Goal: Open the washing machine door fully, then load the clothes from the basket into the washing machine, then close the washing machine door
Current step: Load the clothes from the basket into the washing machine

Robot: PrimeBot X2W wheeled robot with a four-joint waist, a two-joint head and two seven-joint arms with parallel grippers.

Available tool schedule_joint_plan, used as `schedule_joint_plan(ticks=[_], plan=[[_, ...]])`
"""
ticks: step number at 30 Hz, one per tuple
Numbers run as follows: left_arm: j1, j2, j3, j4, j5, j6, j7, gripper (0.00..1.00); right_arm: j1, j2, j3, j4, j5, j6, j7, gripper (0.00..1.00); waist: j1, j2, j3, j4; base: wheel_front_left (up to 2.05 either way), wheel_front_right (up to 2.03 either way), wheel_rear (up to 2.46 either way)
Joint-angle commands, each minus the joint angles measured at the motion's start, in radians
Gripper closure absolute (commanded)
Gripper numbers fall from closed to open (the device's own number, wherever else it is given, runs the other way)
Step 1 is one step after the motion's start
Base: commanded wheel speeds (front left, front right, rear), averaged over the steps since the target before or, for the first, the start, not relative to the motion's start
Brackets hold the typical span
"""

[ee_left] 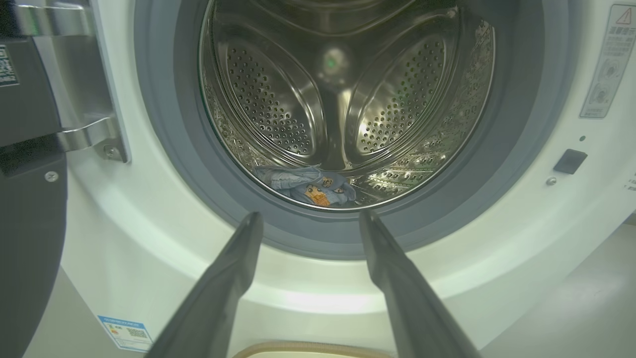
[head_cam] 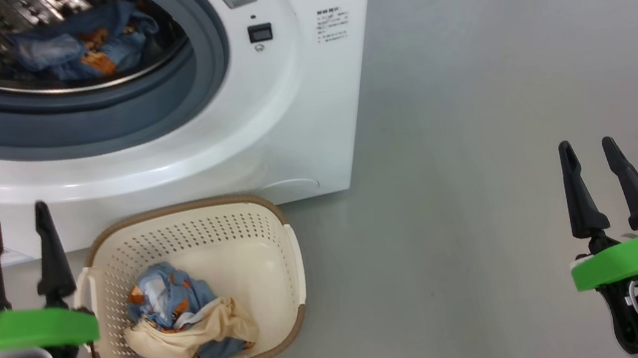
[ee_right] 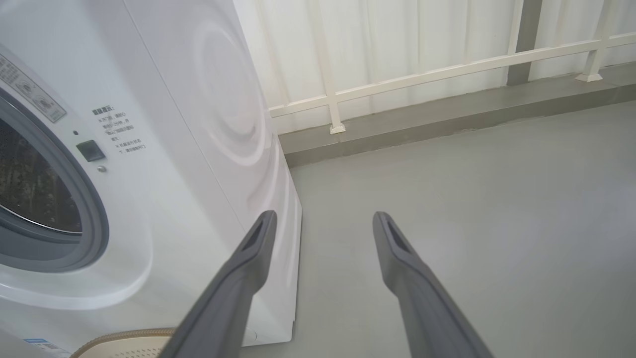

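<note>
The white washing machine [head_cam: 299,114] stands with its drum mouth uncovered; a blue bear-print garment [head_cam: 86,46] lies inside the steel drum [ee_left: 343,99], also seen as the garment [ee_left: 310,185] at the drum's front lip. The washing machine door [ee_left: 25,199] is swung aside at the left, its dark edge and metal hinge showing. The cream basket [head_cam: 254,248] sits on the floor before the machine, holding blue bear-print and cream-beige clothes [head_cam: 187,317]. My left gripper [head_cam: 17,225] is open and empty left of the basket, facing the drum [ee_left: 308,219]. My right gripper [head_cam: 587,146] is open over bare floor [ee_right: 323,219].
Grey floor [head_cam: 500,120] stretches to the right of the machine. A white railing [ee_right: 447,69] and a low grey kerb [ee_right: 447,114] run along the back. A blue label [ee_left: 124,333] sits on the machine's lower front.
</note>
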Motion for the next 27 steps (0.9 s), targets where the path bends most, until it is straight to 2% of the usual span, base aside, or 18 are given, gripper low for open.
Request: schedule_joint_plan(ticks=[1,9,27], plan=[[0.032,0.028,0.038,-0.042,0.023,0.001,-0.006,0.00,0.019,-0.015,0.009,-0.019,-0.002,0.006,-0.008,0.00,0.0000,0.0000,-0.045,0.027,0.00,0.00,0.00],[0.149,-0.005,0.049,-0.106,0.050,0.001,-0.006,0.00,0.088,-0.032,-0.008,-0.021,0.001,0.006,-0.008,0.00,0.0000,0.0000,-0.105,0.061,0.00,0.00,0.00],[0.379,-0.018,0.094,-0.243,0.084,0.001,-0.006,0.00,0.201,-0.032,-0.032,-0.023,0.012,0.006,-0.008,0.00,0.0000,0.0000,-0.194,0.072,0.00,0.00,0.00]])
